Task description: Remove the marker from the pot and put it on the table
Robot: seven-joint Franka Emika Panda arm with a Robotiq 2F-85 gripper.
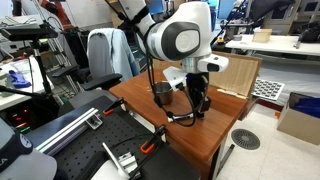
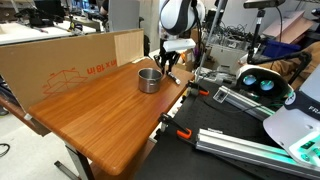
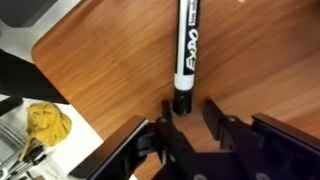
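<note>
The white marker (image 3: 187, 45) with its black label band lies flat on the reddish-brown table (image 3: 100, 60). Its black end lies between my fingertips, close to the left finger. My gripper (image 3: 190, 105) is open and the fingers do not press on the marker. In both exterior views the gripper (image 1: 197, 103) (image 2: 170, 70) hangs low over the table (image 1: 190, 135) (image 2: 100, 115), just beside the silver-grey pot (image 1: 162, 93) (image 2: 149, 79). I can make out the marker in the exterior views.
A pale plywood board (image 1: 235, 72) and a cardboard box (image 2: 70, 60) stand along the table's far side. The table edge and a yellow object (image 3: 45, 122) below it are near the gripper. Metal rails (image 2: 250, 150) and a clamp (image 2: 180, 130) lie beside the table.
</note>
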